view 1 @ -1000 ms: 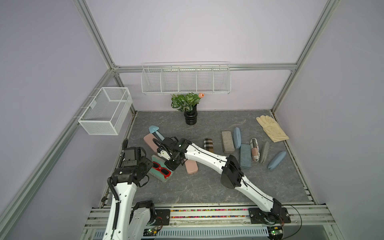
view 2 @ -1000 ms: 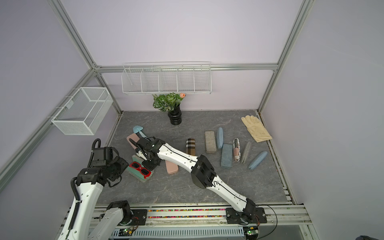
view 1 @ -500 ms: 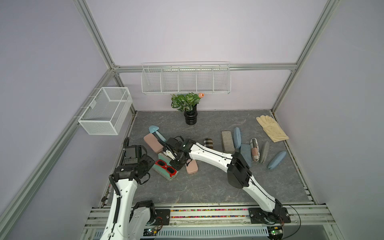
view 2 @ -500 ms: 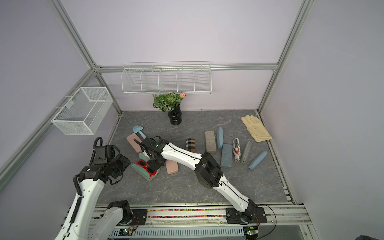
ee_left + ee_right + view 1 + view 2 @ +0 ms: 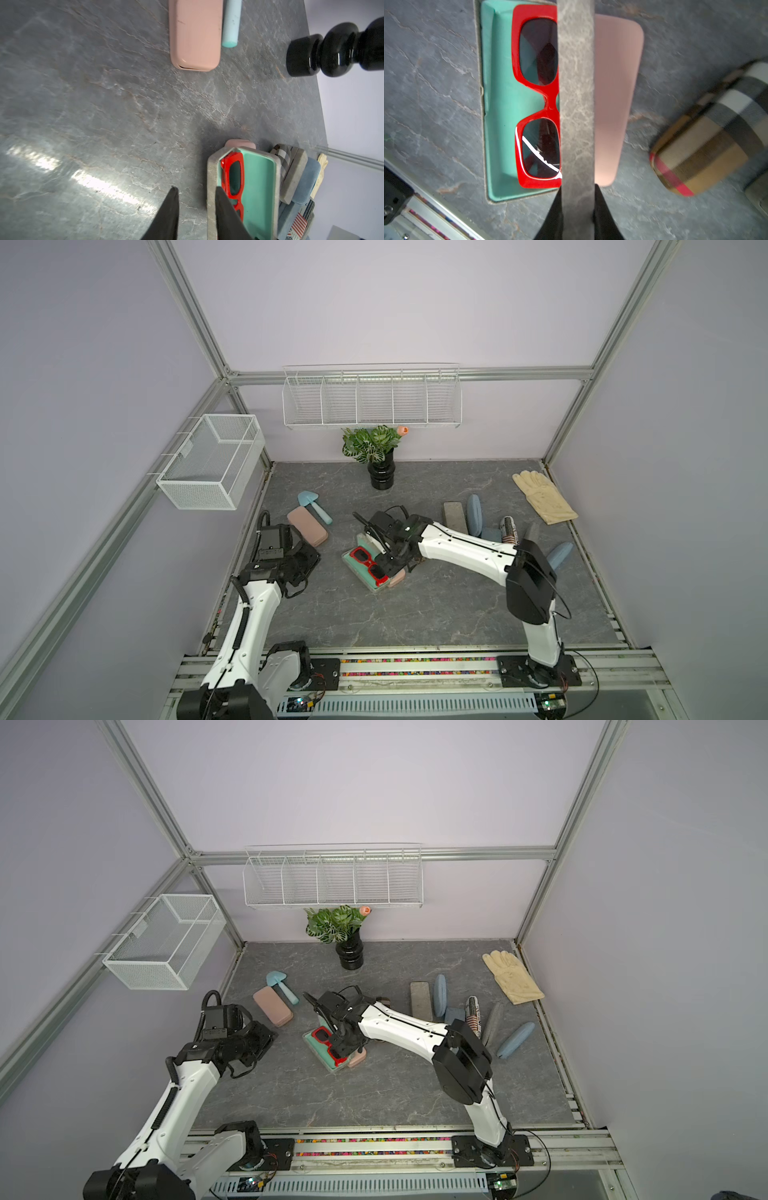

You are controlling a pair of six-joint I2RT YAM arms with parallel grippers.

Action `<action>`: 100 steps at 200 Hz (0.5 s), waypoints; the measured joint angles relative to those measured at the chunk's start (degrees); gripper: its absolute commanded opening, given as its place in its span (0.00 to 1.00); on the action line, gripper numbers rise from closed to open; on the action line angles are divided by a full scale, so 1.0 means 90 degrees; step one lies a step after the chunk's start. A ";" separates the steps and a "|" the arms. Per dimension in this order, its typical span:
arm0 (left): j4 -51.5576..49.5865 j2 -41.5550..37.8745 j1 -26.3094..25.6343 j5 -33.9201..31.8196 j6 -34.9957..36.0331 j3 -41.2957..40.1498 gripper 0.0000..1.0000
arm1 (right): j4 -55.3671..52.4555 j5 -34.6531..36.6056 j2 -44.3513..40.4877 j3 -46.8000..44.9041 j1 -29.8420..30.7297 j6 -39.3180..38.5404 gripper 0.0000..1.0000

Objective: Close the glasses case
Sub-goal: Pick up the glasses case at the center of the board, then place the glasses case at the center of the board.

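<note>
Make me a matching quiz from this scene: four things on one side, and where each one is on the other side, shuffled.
1 sunglasses
2 glove
3 vase
4 case lid

A at the back, holding a plant
B pinched in the right gripper
C lying in the mint-lined case
D flat near the back right corner

Pairs: 1-C, 2-D, 3-A, 4-B

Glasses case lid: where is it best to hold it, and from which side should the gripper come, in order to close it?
Pinch the free long edge of the lid, one finger on each face, coming from above, as the right gripper does. The lid stands upright and thin. The pink case lies close behind it, and the red sunglasses lie in the base in front.
</note>
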 measured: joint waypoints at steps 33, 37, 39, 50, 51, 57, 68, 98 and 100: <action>0.0585 0.0583 -0.0964 -0.0046 -0.0255 0.0002 0.29 | 0.0170 0.0279 -0.1064 -0.1122 -0.0155 0.0342 0.15; 0.0656 0.0656 -0.1069 -0.0061 -0.0287 0.0002 0.29 | 0.0180 0.0313 -0.1197 -0.1275 -0.0172 0.0396 0.15; 0.0687 0.0697 -0.1124 -0.0070 -0.0311 0.0002 0.29 | 0.0192 0.0340 -0.1246 -0.1328 -0.0177 0.0418 0.15; 0.0838 0.0872 -0.1382 -0.0124 -0.0389 0.0010 0.28 | 0.0199 0.0432 -0.1566 -0.1712 -0.0197 0.0559 0.15; 0.0848 0.0886 -0.1399 -0.0129 -0.0393 0.0010 0.28 | 0.0202 0.0449 -0.1591 -0.1739 -0.0197 0.0571 0.15; 0.0903 0.0981 -0.1537 -0.0172 -0.0427 0.0032 0.28 | 0.0192 0.0505 -0.1761 -0.1936 -0.0204 0.0646 0.15; 0.0998 0.1185 -0.1804 -0.0245 -0.0498 0.0121 0.28 | 0.0189 0.0617 -0.2086 -0.2307 -0.0216 0.0799 0.15; 0.1294 0.1729 -0.2489 -0.0420 -0.0631 0.0532 0.26 | 0.0085 0.0901 -0.3028 -0.3203 -0.0226 0.1311 0.16; 0.1314 0.1766 -0.2543 -0.0435 -0.0646 0.0561 0.26 | 0.0080 0.0920 -0.3104 -0.3266 -0.0226 0.1350 0.16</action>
